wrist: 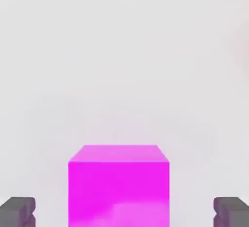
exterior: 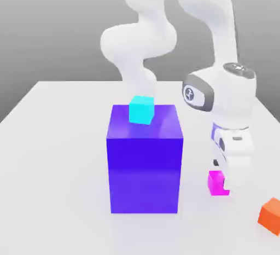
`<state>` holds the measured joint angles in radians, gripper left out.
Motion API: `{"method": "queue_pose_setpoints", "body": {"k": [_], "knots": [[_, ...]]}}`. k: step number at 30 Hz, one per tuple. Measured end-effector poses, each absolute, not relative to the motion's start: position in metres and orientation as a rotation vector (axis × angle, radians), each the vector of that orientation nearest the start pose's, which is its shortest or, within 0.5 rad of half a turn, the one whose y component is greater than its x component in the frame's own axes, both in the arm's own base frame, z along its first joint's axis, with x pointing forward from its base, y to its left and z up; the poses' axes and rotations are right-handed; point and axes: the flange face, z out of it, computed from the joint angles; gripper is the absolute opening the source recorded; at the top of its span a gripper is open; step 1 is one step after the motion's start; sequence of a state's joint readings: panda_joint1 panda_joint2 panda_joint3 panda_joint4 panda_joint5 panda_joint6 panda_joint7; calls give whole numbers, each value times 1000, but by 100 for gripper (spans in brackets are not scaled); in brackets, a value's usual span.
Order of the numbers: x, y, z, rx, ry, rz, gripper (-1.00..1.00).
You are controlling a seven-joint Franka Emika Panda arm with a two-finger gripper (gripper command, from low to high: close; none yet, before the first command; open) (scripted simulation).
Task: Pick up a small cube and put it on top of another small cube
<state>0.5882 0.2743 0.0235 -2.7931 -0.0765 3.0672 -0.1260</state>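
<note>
My gripper (wrist: 124, 214) stands wide open and holds nothing; in the hand view the two grey fingertips (wrist: 18, 211) sit well apart, one on each side of the small pink cube (wrist: 119, 184), with clear gaps to its faces. In the exterior view that pink cube (exterior: 216, 183) rests on the white table (exterior: 54, 139), to the right of the blue block, just beside my lowered hand and partly behind it.

The step in hand, as I judge it, is the grasp. To do it well I should keep the cube centred between the fingers, get the pads low enough to meet the side faces squarely rather than the top edge, then close evenly so the cube does not twist or skid on the table. After that, a straight lift before any sideways travel.

The blue block (exterior: 145, 158) stands mid-table with the cyan cube (exterior: 141, 110) on its top toward the far edge, and the orange cube (exterior: 272, 214) lies near the table's front corner on the exterior view's right, cut off by the frame.

How far the fingers have come down past the cube's top I cannot quite settle; my hand covers part of it from outside, and the hand view cuts off its lower part.
</note>
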Motion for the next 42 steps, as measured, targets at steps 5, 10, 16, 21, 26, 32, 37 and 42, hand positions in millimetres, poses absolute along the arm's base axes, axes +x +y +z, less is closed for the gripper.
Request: {"method": "queue_pose_setpoints", "body": {"k": [5,10,16,21,26,32,37,42], "knots": [[293,215,131,-2885,-1242,3,-100],[294,215,151,-2886,-1244,2,-100],[326,194,192,-2969,-1024,8,-100],[413,132,201,-3109,-403,24,-100],[487,30,209,-3120,274,32,-100],[534,-117,221,-2962,1014,27,-100],[537,-242,234,-2733,1532,14,-100],[526,-323,191,-2546,1835,0,100]]}}
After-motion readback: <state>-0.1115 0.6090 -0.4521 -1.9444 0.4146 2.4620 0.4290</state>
